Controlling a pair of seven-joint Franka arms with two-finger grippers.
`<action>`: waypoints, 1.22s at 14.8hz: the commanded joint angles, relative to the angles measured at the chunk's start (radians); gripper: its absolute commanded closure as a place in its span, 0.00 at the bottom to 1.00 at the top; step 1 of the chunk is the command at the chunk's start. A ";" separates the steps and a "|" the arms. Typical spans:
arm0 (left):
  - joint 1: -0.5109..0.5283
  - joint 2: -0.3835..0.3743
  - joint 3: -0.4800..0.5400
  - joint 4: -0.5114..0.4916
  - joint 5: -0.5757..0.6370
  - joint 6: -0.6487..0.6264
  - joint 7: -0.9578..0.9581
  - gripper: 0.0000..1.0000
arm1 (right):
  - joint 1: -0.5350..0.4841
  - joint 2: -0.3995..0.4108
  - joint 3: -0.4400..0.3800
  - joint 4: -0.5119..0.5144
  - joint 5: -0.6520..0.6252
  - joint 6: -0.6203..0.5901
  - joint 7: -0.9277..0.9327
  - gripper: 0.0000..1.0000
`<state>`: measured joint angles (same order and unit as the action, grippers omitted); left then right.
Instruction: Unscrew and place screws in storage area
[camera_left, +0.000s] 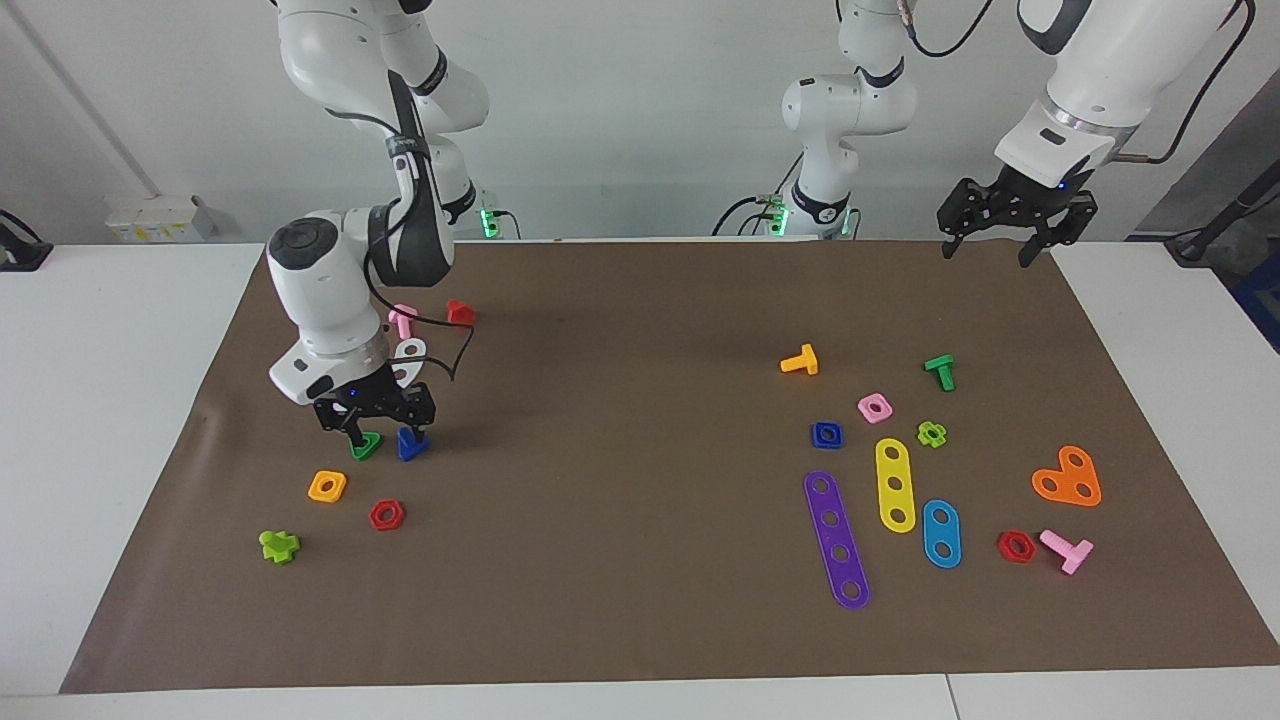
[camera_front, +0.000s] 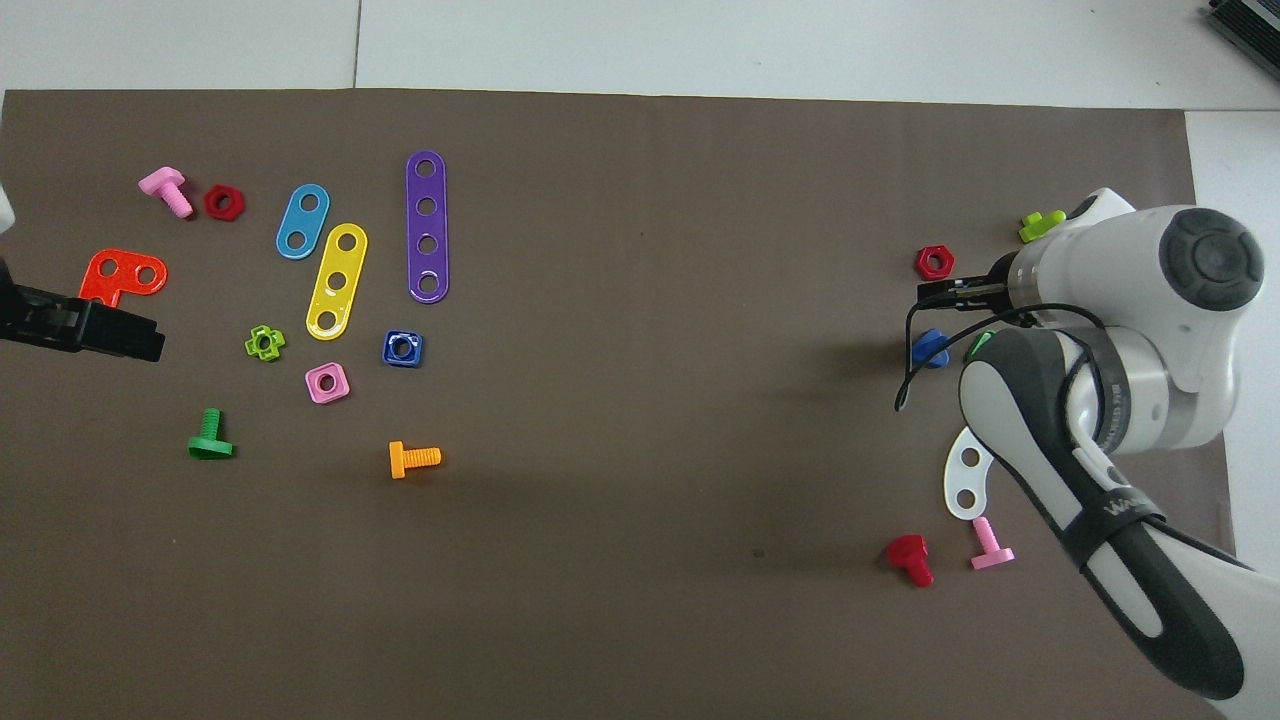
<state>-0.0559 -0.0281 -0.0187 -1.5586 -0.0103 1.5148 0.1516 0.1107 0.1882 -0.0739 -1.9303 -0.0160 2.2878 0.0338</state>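
Note:
The dark-blue bolt (camera_left: 410, 443) (camera_front: 931, 347) lies on the brown mat toward the right arm's end, beside a green triangular piece (camera_left: 365, 445). My right gripper (camera_left: 388, 428) (camera_front: 950, 292) hangs just above these two, open, holding nothing. The matching dark-blue square nut (camera_left: 826, 434) (camera_front: 401, 347) rests on the mat toward the left arm's end, among coloured parts. My left gripper (camera_left: 986, 255) (camera_front: 90, 330) waits open in the air over the mat's corner by its own base.
An orange square nut (camera_left: 327, 486), a red hex nut (camera_left: 386, 514) and a lime cross-headed bolt (camera_left: 279, 545) lie close to the blue bolt. A white plate (camera_left: 408, 352), pink bolt (camera_left: 403, 318) and red bolt (camera_left: 460, 312) sit nearer the robots. Purple (camera_left: 836, 538), yellow and blue strips lie by the square nut.

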 joint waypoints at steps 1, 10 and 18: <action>0.014 -0.027 -0.006 -0.028 -0.008 -0.008 0.005 0.00 | -0.022 -0.016 0.000 0.118 0.005 -0.117 0.031 0.00; 0.014 -0.027 -0.006 -0.028 -0.010 -0.007 0.005 0.00 | -0.075 -0.162 -0.004 0.385 0.045 -0.720 0.179 0.00; 0.014 -0.027 -0.006 -0.028 -0.010 -0.007 0.005 0.00 | -0.074 -0.210 0.003 0.321 0.013 -0.766 0.051 0.00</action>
<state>-0.0558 -0.0281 -0.0187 -1.5586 -0.0103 1.5148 0.1515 0.0456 -0.0022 -0.0800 -1.5968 0.0061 1.5319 0.1214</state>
